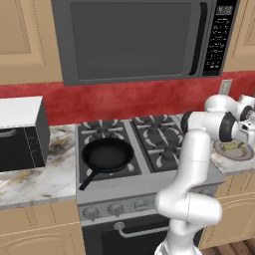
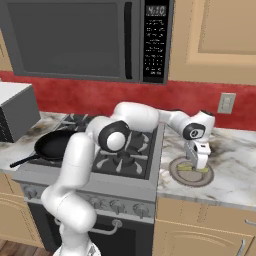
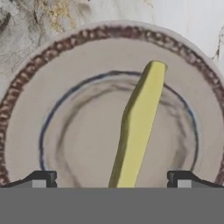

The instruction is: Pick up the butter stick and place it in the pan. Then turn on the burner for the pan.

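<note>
The butter stick [image 3: 139, 127] is a pale yellow bar lying on a grey round plate [image 3: 26, 87] on the counter right of the stove. My gripper [image 3: 112, 178] hangs open just above the plate, one fingertip [image 3: 43, 178] on each side of the stick's near end, not touching it. The right base view shows the gripper [image 2: 198, 167] pointing down over the plate [image 2: 175, 176]. The black pan [image 1: 107, 154] sits on the front left burner, its handle pointing toward the stove's front edge. The pan [image 2: 54, 144] covers most of that burner.
A row of grey knobs [image 1: 115, 208] runs along the stove front. A microwave [image 1: 134, 40] hangs above the stove. A black and white appliance [image 1: 20, 132] stands on the left counter. My arm stretches across the right burners [image 2: 125, 160].
</note>
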Tool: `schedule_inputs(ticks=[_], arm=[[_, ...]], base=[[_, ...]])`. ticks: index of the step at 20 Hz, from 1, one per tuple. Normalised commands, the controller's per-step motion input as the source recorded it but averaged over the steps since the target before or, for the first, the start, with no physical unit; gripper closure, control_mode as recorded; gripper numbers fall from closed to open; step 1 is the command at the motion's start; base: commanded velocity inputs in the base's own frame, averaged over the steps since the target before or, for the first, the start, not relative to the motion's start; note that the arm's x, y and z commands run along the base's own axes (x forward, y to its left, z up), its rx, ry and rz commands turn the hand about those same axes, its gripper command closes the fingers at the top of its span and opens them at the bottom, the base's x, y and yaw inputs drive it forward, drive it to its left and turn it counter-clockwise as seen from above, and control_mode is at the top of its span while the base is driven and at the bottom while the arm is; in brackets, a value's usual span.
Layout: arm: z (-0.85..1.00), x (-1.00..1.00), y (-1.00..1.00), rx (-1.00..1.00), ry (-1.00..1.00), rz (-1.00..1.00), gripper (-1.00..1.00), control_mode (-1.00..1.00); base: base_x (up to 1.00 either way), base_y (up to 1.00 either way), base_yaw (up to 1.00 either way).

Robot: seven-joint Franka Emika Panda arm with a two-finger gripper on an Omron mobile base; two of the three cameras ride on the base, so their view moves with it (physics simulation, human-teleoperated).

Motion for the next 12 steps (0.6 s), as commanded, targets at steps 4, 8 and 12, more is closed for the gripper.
schedule_inputs(ticks=[4, 8, 12], arm=[[-0.18, 0.0, -0.04, 0.0, 0.0, 0.0, -1.0, -1.0], [-0.17, 0.0, 0.0, 0.0, 0.0, -0.02, -1.0, -1.0], [-0.15, 0.0, 0.0, 0.0, 0.0, -0.02, -1.0, -1.0]], base=[[0.0, 0.0, 0.0], [0.0, 0.0, 0.0], [0.0, 0.0, 0.0]])
